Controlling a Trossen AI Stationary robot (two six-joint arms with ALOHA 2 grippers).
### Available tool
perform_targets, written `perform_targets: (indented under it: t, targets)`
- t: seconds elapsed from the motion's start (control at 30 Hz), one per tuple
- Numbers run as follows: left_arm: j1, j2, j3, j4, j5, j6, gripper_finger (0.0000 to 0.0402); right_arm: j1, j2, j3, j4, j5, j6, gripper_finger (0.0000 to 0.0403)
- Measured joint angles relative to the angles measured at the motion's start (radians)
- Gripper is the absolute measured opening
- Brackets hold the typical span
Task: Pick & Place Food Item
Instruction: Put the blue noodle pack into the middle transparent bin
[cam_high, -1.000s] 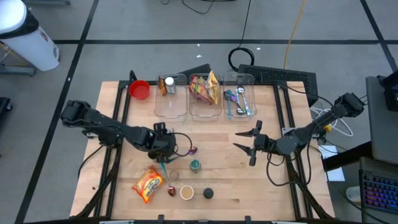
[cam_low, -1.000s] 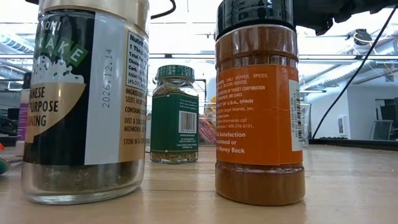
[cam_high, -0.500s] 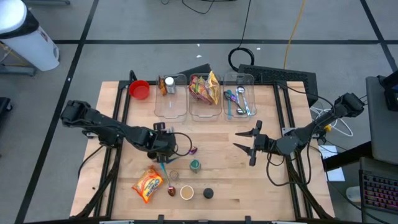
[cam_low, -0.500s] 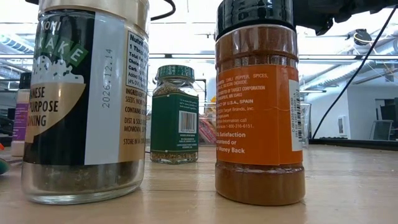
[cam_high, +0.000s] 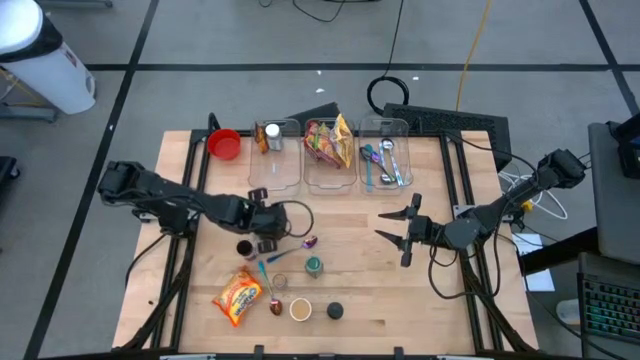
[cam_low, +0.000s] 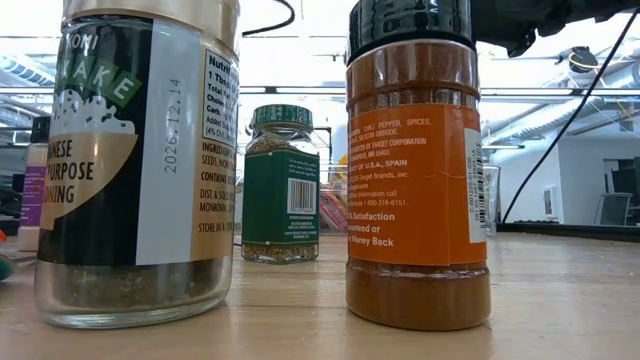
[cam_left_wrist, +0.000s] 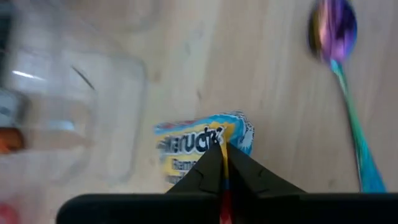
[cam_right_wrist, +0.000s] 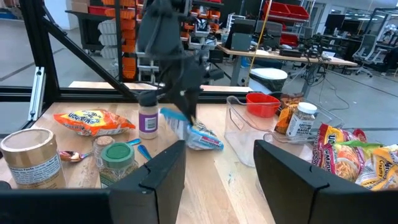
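A blue, white and yellow ramen packet (cam_left_wrist: 205, 140) hangs from my left gripper (cam_left_wrist: 222, 149), which is shut on it near the table's middle left (cam_high: 268, 243). In the right wrist view the packet (cam_right_wrist: 200, 138) slants down from that gripper (cam_right_wrist: 186, 112); I cannot tell whether its lower end touches the wood. A black-lidded jar (cam_high: 243, 247) stands just left of the gripper. My right gripper (cam_high: 392, 225) waits open at the middle right, held level, with nothing between its fingers. My left gripper pinches the ramen packet by one edge (cam_left_wrist: 222, 138) between its two fingers. The fingers come from above, slanting down. The packet hangs below them, tilted toward the table's far edge.
Three clear bins stand at the far edge: one with a jar (cam_high: 275, 155), one with food packets (cam_high: 330, 145), one with spoons (cam_high: 385, 160). A red bowl (cam_high: 224, 144) sits at the far left. Near the front lie an orange snack bag (cam_high: 238, 297), several spice jars (cam_high: 314, 266) and spoons (cam_high: 310, 242).
My left gripper has swung toward the table's far edge and risen a little. The black-lidded jar that it stood over now shows beside it.
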Motion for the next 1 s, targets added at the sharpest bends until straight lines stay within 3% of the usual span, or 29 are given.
perform_targets:
  t: [0.33, 0.57, 0.7, 0.87, 1.0]
  targets:
    - [0.093, 0.000, 0.296, 0.006, -0.100, 0.101, 0.0012, 0.000, 0.000, 0.000, 0.000, 0.000, 0.000, 0.0183]
    - [0.179, -0.001, 0.452, 0.101, -0.124, 0.168, 0.0009, 0.000, 0.000, 0.000, 0.000, 0.000, 0.000, 0.0183]
    - [0.249, -0.001, 0.452, 0.245, -0.091, 0.216, 0.0004, 0.000, 0.000, 0.000, 0.000, 0.000, 0.000, 0.0183]
    - [0.382, -0.001, 0.372, 0.497, 0.135, 0.115, 0.0003, 0.000, 0.000, 0.000, 0.000, 0.000, 0.000, 0.0183]
    - [0.476, -0.001, 0.257, 0.662, 0.197, 0.000, 0.0003, 0.000, 0.000, 0.000, 0.000, 0.000, 0.000, 0.0183]
